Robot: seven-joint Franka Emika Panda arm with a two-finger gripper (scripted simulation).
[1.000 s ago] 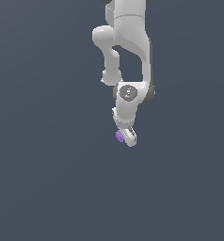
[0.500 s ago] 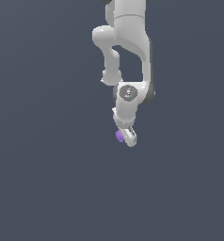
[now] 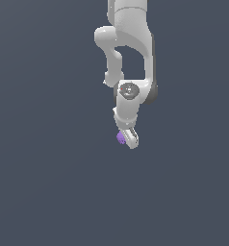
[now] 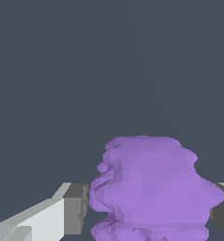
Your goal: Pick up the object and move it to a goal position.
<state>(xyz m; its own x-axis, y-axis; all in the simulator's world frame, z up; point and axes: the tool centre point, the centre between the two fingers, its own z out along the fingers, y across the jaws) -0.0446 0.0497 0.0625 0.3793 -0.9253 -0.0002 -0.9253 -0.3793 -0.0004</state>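
Wrist view: purple blob (image 4: 149, 188) between hand (image 4: 149, 207) fingers (image 4: 75, 209).

A flat, featureless slate-grey backdrop (image 3: 44, 182) fills both views edge to edge, evenly lit with no cast shadow or seam, so whether it is floor or wall cannot be told.

- The white arm (image 3: 131, 43) hangs from above, bends at a rounded elbow, and its wrist points downward.
- The gripper (image 3: 127, 138) sits at the arm's lowest end, tilted slightly.
- In the wrist view, two grey pads (image 4: 76, 208) stand on either side of the purple object (image 4: 149, 188), each touching its flank.
- The jaws are closed around the object, which fills the gap between them.
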